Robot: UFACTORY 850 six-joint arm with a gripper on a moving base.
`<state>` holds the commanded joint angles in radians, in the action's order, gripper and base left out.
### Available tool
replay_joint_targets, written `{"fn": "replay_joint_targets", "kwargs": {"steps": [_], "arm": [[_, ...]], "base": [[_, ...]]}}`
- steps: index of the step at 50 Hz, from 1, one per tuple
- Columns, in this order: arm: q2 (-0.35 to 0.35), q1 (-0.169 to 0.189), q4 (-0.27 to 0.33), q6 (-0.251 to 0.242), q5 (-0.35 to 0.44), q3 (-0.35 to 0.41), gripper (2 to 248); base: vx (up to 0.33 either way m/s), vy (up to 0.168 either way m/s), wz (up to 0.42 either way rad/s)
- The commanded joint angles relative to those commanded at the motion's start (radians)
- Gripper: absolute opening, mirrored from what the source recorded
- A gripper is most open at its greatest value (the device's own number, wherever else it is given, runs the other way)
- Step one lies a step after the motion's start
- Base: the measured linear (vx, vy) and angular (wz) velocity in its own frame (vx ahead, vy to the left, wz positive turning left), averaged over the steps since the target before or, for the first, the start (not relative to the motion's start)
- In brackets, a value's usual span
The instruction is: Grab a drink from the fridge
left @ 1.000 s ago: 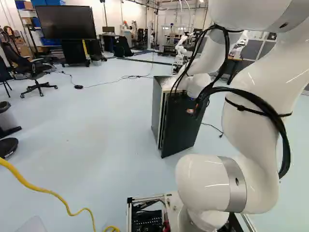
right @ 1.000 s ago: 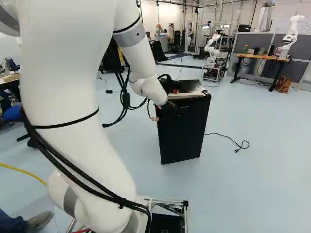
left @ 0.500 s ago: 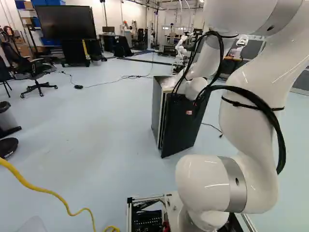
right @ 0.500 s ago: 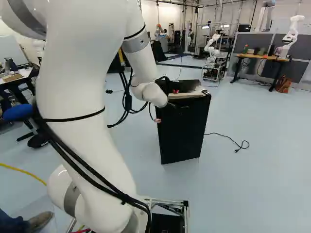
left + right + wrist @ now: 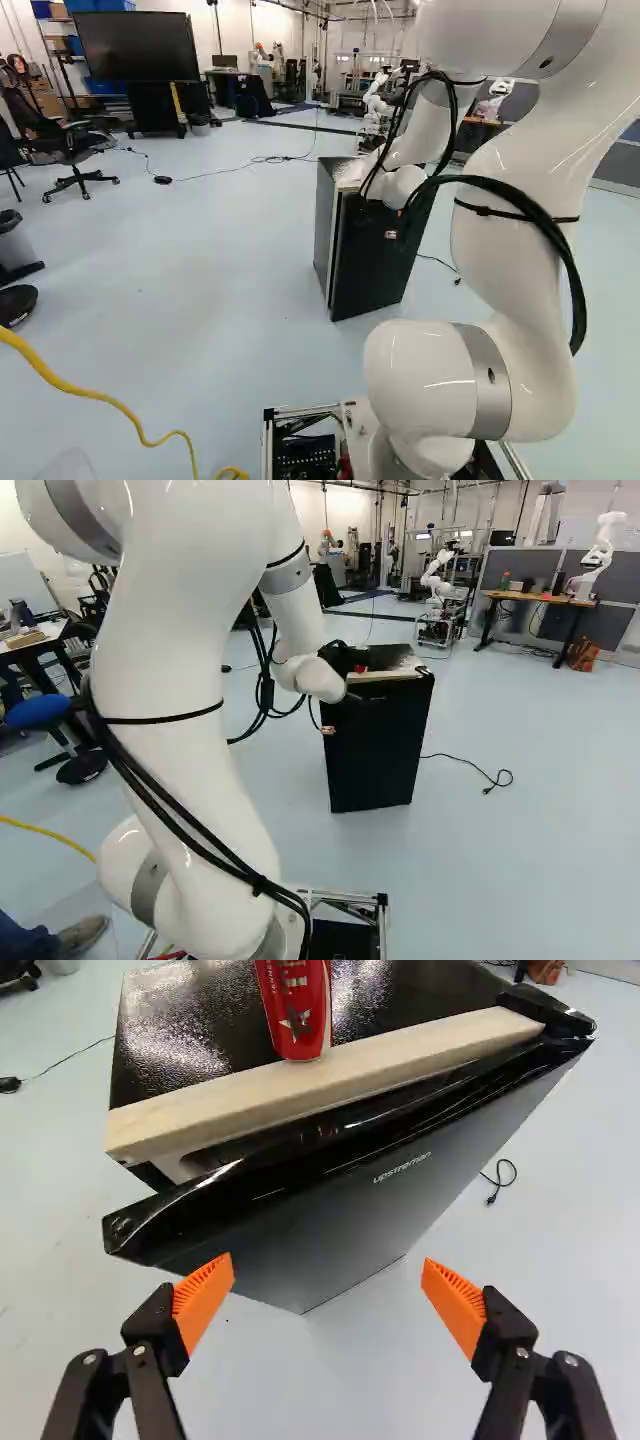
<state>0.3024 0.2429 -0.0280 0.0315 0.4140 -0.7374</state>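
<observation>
The claw (image 5: 327, 1260) has its fingers spread well apart, and neither of its orange pads (image 5: 204, 1298) touches anything, so it carries no drink. Ahead of it stands the small black fridge (image 5: 375, 745), its door (image 5: 365, 1220) facing the claw and lying close along the front of the cabinet. A little gap shows beside the wooden strip (image 5: 330, 1080) at the cabinet's top front edge, and I cannot tell whether the door is fully shut. The inside of the fridge does not show

The drink in sight is a red can (image 5: 294, 1010), outside the fridge, upright at the wooden strip, ahead of the claw and beyond the top of the door. Whether its base rests on the strip or just behind it, I cannot make out

As to progress, if this can is the drink meant, having it out of the cabinet is the greater part of the job, and what remains is to take hold of it and perhaps press the door home. If the wanted drink is another one inside, the door has yet to be swung wide and nearly everything is left. I lean towards the first reading, though the grab itself is plainly not done
</observation>
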Motion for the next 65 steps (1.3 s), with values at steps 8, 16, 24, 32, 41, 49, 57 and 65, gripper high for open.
{"fn": "replay_joint_targets", "kwargs": {"steps": [8, 16, 24, 32, 41, 49, 57, 65], "arm": [[0.000, 0.000, 0.001, 0.000, 0.012, 0.000, 247], [0.000, 0.000, 0.009, 0.000, 0.038, 0.000, 247], [-0.001, -0.004, 0.019, 0.000, 0.067, 0.001, 247], [0.000, -0.009, 0.031, 0.000, 0.082, 0.000, 247], [0.003, -0.016, 0.035, 0.000, 0.085, -0.004, 247], [0.007, -0.022, 0.035, 0.000, 0.085, -0.008, 247], [0.016, -0.027, 0.040, 0.000, 0.085, -0.020, 247], [0.032, -0.033, 0.048, 0.000, 0.085, -0.039, 247]], "base": [[0.000, 0.000, 0.000], [0.000, 0.000, 0.000], [0.000, 0.000, 0.000], [0.000, 0.000, 0.000], [0.000, 0.000, 0.000], [0.000, 0.000, 0.000], [0.000, 0.000, 0.000], [0.000, 0.000, 0.000]]}}
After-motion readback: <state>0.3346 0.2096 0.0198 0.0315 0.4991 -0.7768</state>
